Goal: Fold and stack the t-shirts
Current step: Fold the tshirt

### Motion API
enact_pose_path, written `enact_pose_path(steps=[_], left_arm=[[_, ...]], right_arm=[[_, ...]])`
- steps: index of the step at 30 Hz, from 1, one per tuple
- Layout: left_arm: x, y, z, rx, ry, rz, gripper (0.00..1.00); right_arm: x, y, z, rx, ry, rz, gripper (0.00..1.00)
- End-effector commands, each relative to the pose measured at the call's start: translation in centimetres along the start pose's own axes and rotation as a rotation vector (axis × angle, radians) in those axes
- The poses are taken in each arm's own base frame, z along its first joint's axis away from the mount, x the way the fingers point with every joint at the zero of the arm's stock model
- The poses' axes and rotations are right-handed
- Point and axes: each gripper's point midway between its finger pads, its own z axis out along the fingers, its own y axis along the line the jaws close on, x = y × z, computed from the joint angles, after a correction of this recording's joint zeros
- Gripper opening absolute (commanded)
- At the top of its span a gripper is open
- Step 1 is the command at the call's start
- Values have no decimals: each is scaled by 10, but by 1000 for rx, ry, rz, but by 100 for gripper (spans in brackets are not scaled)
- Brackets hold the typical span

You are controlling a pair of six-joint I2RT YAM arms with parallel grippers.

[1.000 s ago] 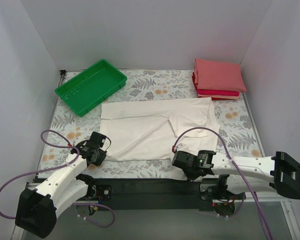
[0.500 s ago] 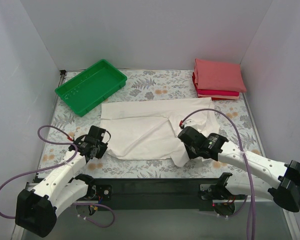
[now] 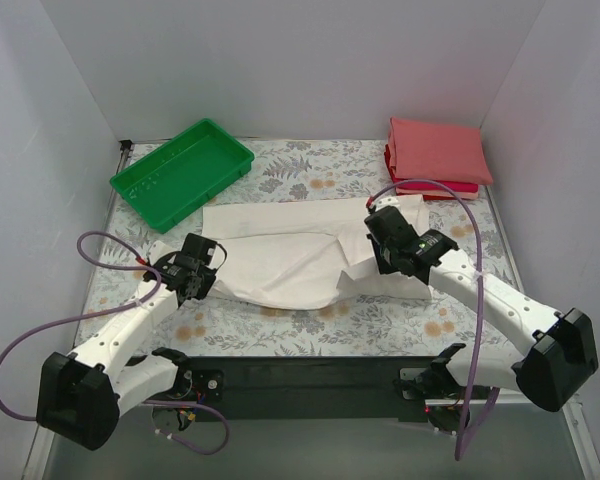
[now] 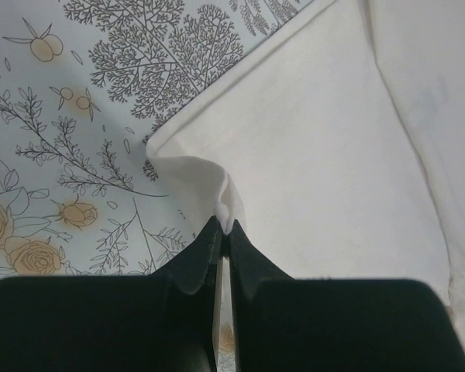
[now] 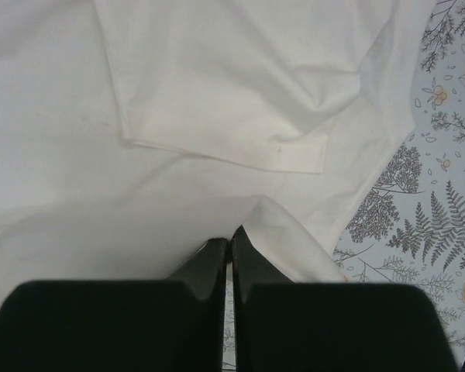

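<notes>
A white t-shirt [image 3: 290,255] lies plain side up in the middle of the floral table, its near edge lifted and carried toward the back. My left gripper [image 3: 202,272] is shut on the shirt's near left corner [image 4: 217,194]. My right gripper [image 3: 382,240] is shut on the near right hem [image 5: 294,232], held over the shirt's right part, where a sleeve [image 5: 240,101] lies. A stack of folded salmon-pink and red t-shirts [image 3: 436,157] sits at the back right.
A green plastic tray [image 3: 181,172] stands at the back left. White walls close the table on three sides. The black bar with the arm bases runs along the near edge [image 3: 300,375].
Both grippers have moved away from the near edge toward the back, pulling the shirt's near hem with them. The right gripper has travelled farther, so the right side is folding over.
</notes>
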Motion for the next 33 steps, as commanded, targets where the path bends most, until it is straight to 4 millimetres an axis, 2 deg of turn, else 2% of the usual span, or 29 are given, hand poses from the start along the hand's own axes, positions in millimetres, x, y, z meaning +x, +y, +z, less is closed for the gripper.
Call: enact_pose_path(steps=[1, 4, 8, 17, 22, 26, 33], left_arm=[[-24, -20, -1, 21, -87, -55, 0], [-28, -24, 4, 8, -93, -62, 0], [-32, -34, 10, 20, -86, -65, 0], [-40, -48, 16, 27, -112, -70, 0], [-54, -57, 15, 32, -147, -84, 0], [-62, -65, 17, 34, -161, -92, 0], [-62, -68, 32, 6, -152, -79, 0]], right_arm=[[-39, -8, 1, 0, -84, 16, 1], [-43, -15, 10, -6, -70, 44, 1], [-69, -18, 8, 4, -113, 49, 1], [-94, -34, 26, 64, -102, 23, 1], [-116, -43, 28, 84, -132, 20, 1], [-123, -47, 35, 94, -126, 1, 1], [-130, -51, 54, 74, -106, -10, 1]])
